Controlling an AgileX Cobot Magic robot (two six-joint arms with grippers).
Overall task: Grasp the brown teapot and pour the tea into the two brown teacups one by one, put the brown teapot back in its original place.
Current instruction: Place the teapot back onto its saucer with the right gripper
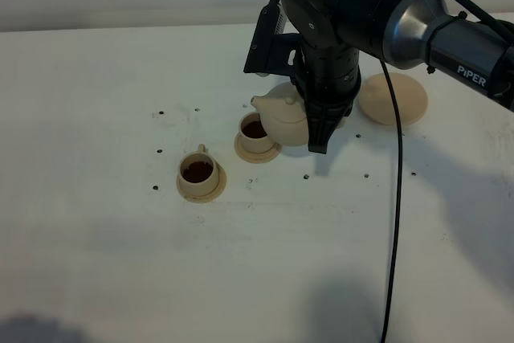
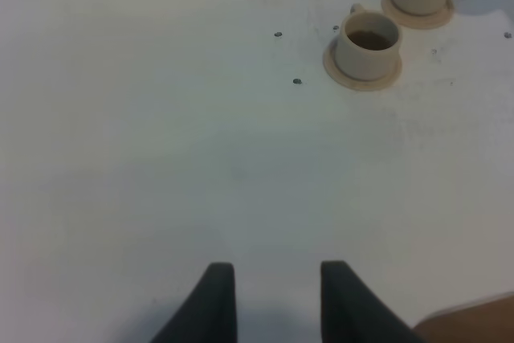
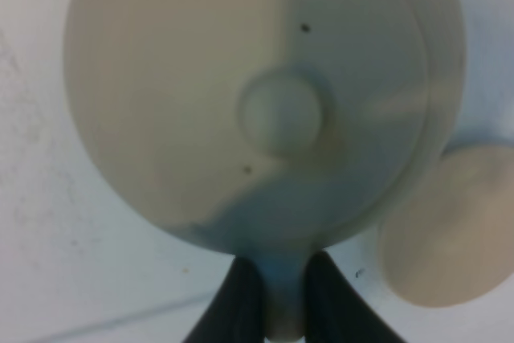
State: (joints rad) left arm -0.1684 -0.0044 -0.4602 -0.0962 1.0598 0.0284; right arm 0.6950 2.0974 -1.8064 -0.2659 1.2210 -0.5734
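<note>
A: From the high camera, what shows?

B: Centre-right, upper half: a squat rounded light-tan teapot (image 1: 285, 116), its short spout pointing left over the nearer of two small tan cylindrical teacups (image 1: 255, 130), both holding dark tea; the other cup (image 1: 197, 172) sits lower left on its saucer. The black right gripper (image 1: 320, 138) clamps the teapot from its right. A flat round tan coaster disc (image 1: 392, 98) lies right of it on the white tabletop (image 1: 120, 238). "PiPER" is printed on the arm.

A: Left wrist view?

B: The left gripper (image 2: 277, 295) holds nothing, jaws drawn in; both cups upper right.

A: Right wrist?

B: The knobbed lid fills the frame; dark jaws pinch the loop handle (image 3: 283, 303) at bottom centre.
</note>
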